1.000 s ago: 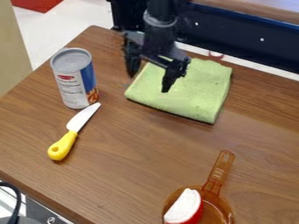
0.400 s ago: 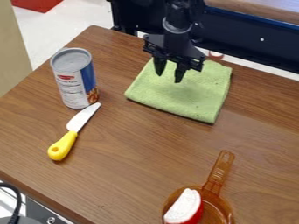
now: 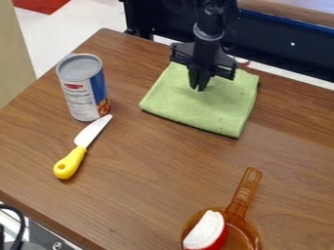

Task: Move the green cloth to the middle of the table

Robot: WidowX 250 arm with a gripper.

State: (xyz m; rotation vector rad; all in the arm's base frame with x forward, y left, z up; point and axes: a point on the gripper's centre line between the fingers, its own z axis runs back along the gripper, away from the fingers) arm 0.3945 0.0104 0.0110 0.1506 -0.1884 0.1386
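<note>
Brown wood-grain bench (image 3: 150, 180), cornering at upper left, with a far edge slanting down to the right behind the arm. Offers bare wood from the front of the cloth down toward the cup and past the knife's right side.
Black jointed robot arm (image 3: 209, 29), coming in from the top. Hangs nearly upright, with a black two-finger gripper (image 3: 198, 89) pointing down over the cloth's back half. Has jaws pressed close together, tips at the fabric; cannot tell whether any is pinched.
Square green cloth (image 3: 225, 110), lying flat near the far edge, right of the can.
Transparent orange plastic cup (image 3: 248, 237) with a long handle, at lower right. Points its handle up and slightly right; holds the wedge.
Cylindrical metal can (image 3: 81, 93), blue-and-white label, standing upright at left.
White-bladed, yellow-handled knife (image 3: 70, 162), lying just in front of the can.
White wedge with red skin (image 3: 205, 229), inside the cup.
</note>
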